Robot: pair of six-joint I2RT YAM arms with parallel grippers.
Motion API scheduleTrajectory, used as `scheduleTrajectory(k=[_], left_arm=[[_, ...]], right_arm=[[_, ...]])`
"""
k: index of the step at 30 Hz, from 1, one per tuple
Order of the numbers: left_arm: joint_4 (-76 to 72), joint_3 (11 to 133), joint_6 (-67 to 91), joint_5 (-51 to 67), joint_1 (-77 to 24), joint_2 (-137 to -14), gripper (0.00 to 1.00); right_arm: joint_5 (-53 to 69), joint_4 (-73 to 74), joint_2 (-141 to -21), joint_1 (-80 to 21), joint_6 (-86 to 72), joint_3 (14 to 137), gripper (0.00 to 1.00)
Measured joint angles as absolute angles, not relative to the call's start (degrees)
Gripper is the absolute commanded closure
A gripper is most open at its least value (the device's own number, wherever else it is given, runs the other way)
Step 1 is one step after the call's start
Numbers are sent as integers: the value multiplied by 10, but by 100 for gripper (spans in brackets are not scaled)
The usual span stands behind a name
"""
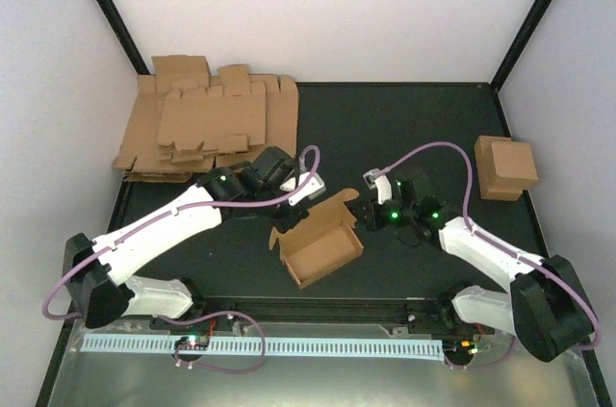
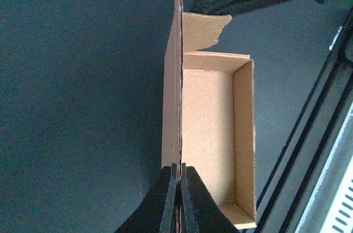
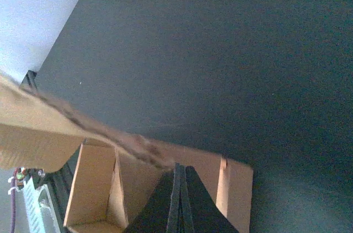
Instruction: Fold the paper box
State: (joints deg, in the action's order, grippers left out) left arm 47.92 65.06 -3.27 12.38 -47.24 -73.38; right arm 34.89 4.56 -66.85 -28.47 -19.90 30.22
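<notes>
At mid-table, left hand, right hand clamped on edges of paper box (dark mat around).

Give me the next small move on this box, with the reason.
Probably tip the upright lid panel of the paper box down over its open tray. The walls stand but the cavity is uncovered. The left gripper is shut on the panel's edge and the right gripper is shut on cardboard at the other end, so both could lower it together.
</notes>
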Motion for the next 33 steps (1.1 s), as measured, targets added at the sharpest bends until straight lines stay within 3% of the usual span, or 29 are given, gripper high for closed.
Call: scheduleTrajectory(k=[33], left_arm=[[494, 683, -56, 42, -556, -774, 97]], right_arm=[[330, 33, -606, -285, -247, 233, 98]])
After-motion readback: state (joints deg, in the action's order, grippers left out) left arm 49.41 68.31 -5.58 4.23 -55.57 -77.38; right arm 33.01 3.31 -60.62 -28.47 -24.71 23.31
